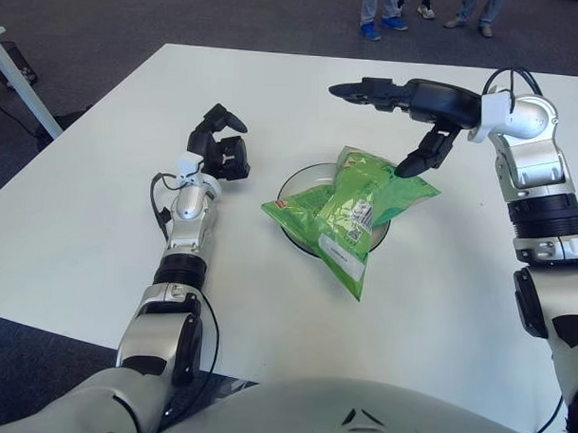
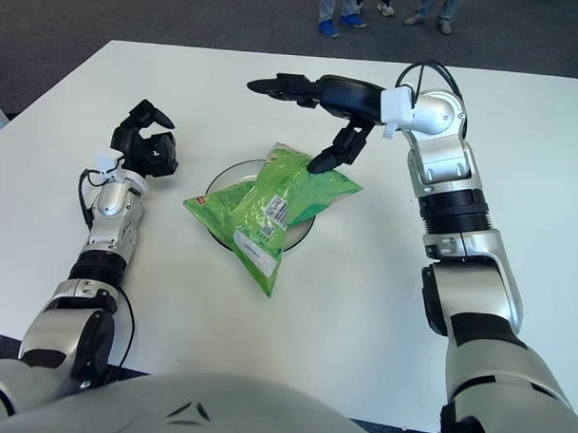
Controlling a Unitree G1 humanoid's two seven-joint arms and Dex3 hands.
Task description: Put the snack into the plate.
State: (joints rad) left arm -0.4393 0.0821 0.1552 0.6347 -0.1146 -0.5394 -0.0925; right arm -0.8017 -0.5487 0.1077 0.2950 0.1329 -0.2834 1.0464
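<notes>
Your right hand [image 1: 407, 111] hovers with its fingers [image 1: 424, 157] spread, holding nothing. Just below them the green snack bag [image 1: 351, 207] lies across the plate [image 1: 298, 179] on the white counter [image 1: 99, 210]. Your left hand [image 1: 220, 148] shows well apart, left of the plate.
</notes>
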